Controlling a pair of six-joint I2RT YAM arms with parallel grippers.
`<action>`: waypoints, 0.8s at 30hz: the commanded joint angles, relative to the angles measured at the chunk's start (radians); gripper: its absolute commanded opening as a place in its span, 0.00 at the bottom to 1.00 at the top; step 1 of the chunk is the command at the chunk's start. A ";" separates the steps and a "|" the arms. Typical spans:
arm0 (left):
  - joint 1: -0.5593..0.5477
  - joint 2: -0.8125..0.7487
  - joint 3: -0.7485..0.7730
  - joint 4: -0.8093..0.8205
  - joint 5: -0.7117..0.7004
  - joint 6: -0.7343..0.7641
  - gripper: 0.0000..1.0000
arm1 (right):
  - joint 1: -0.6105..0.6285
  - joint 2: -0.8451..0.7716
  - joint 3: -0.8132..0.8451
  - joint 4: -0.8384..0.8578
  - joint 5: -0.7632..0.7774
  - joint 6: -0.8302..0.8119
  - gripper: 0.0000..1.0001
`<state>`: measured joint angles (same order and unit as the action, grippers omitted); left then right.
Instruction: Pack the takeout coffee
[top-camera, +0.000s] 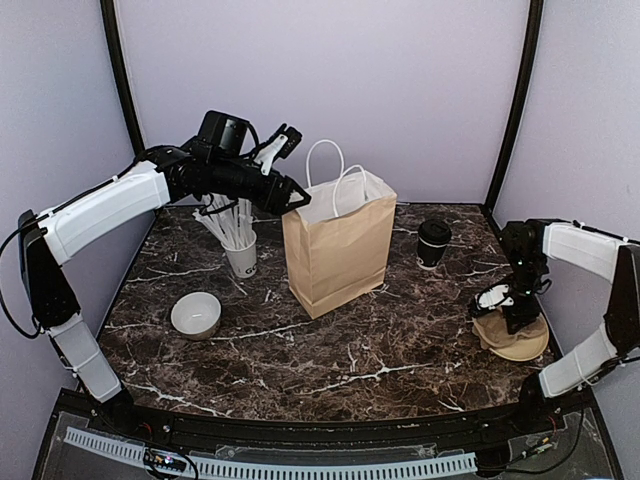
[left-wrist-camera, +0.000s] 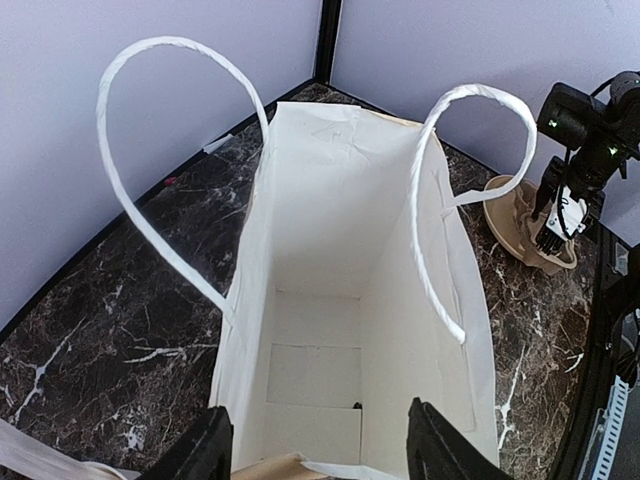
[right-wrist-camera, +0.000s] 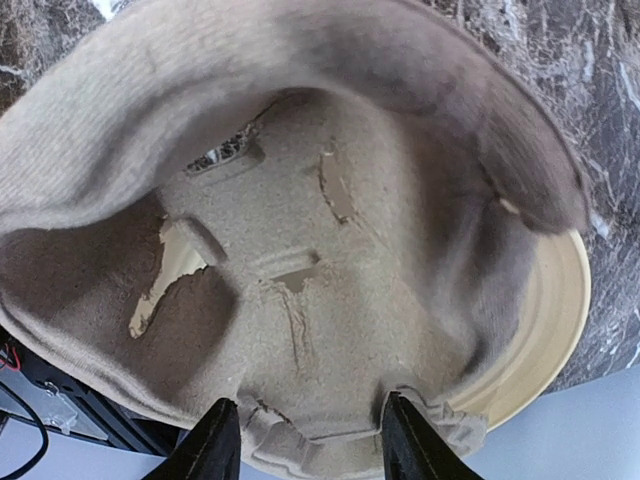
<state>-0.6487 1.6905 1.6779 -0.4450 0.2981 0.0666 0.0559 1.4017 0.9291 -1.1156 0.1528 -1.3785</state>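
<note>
The brown paper bag (top-camera: 338, 250) gapes open under the left hand (left-wrist-camera: 320, 455), only its two white handles (left-wrist-camera: 175, 42) arching over the mouth; bare surface (top-camera: 400, 340) lies between bag and takeout coffee (top-camera: 433, 243) to its right, while the cup of white sticks (top-camera: 240, 252) crowds its left.

One brown paper bag (top-camera: 338, 255) with two white handles (left-wrist-camera: 175, 42), one black coffee cup (top-camera: 433, 243), one white bowl (top-camera: 196, 314), one white cup of sticks (top-camera: 241, 258), one pulp tray (top-camera: 522, 348), my two arms (top-camera: 100, 210)
</note>
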 joint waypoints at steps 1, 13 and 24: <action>0.002 -0.012 -0.019 0.018 0.017 -0.007 0.62 | -0.006 0.020 0.015 0.020 -0.013 -0.004 0.48; 0.002 -0.003 -0.015 0.019 0.023 -0.004 0.62 | -0.006 0.013 -0.013 0.072 0.010 -0.022 0.43; 0.002 0.002 -0.014 0.025 0.026 -0.005 0.62 | -0.006 -0.011 0.007 0.042 -0.013 -0.012 0.27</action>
<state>-0.6487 1.6962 1.6672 -0.4416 0.3069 0.0669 0.0559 1.4155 0.9279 -1.0550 0.1574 -1.3972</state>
